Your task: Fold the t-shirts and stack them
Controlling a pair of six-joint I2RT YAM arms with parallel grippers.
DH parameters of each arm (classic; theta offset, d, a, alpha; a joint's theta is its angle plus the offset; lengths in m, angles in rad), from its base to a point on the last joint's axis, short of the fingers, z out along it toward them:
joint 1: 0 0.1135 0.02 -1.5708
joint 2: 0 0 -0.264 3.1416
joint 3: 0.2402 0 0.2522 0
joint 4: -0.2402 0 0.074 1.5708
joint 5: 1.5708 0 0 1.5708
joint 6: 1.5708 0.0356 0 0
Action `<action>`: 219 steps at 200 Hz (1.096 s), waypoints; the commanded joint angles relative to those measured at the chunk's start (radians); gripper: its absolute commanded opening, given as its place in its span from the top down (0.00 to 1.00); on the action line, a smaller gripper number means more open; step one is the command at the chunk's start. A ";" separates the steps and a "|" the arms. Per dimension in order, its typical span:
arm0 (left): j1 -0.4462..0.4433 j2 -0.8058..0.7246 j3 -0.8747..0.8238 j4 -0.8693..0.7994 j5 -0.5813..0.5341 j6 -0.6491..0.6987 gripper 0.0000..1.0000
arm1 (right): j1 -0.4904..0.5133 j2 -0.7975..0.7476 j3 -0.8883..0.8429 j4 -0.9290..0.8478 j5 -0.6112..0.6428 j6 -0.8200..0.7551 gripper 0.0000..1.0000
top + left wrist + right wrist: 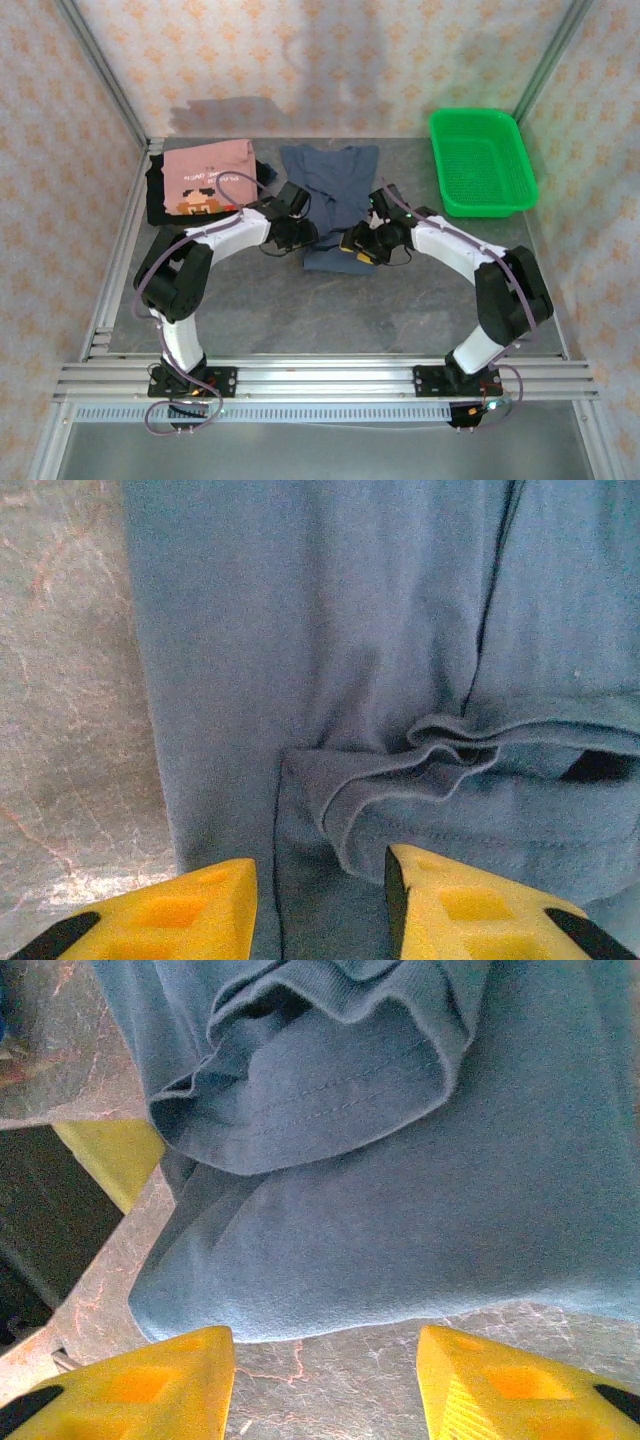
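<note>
The slate-blue t-shirt [330, 195] lies half folded in the middle of the table. My left gripper [297, 234] hovers open over its left part, and a rippled sleeve hem [400, 780] shows just ahead of the yellow fingers [190, 910]. My right gripper [357, 247] stands open at the shirt's near right edge, with the cloth's edge [330, 1300] and bare table between its fingers [500, 1380]. The salmon-pink t-shirt [208, 177] with a pixel-face print lies folded on the black t-shirt [156, 190] at the back left.
A green mesh basket [482, 160] stands at the back right. The grey stone-pattern table [330, 310] is bare in front of the shirt. Metal frame rails [320, 375] run along the near edge and left side.
</note>
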 commanded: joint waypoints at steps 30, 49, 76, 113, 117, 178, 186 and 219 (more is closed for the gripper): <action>-0.013 0.079 0.105 0.013 -0.036 0.020 0.63 | 0.042 0.004 -0.036 0.099 0.019 0.027 0.52; -0.015 0.123 0.135 -0.014 -0.040 0.033 0.65 | 0.048 0.013 -0.044 0.110 0.025 0.031 0.53; -0.015 0.143 0.150 -0.046 -0.059 0.050 0.69 | 0.049 0.018 -0.056 0.126 0.025 0.037 0.54; -0.022 0.157 0.162 -0.016 -0.036 0.042 0.80 | 0.049 0.024 -0.079 0.149 0.028 0.047 0.56; -0.024 0.160 0.166 -0.015 -0.033 0.046 0.83 | 0.050 0.024 -0.082 0.150 0.029 0.047 0.56; -0.005 0.162 0.264 -0.098 -0.054 0.102 1.00 | 0.054 0.047 -0.137 0.173 0.112 0.061 0.64; 0.002 0.162 0.278 -0.103 -0.054 0.103 1.00 | 0.055 0.049 -0.149 0.186 0.118 0.064 0.64; 0.041 0.177 0.331 -0.117 -0.046 0.089 1.00 | 0.072 0.056 -0.181 0.206 0.137 0.064 0.64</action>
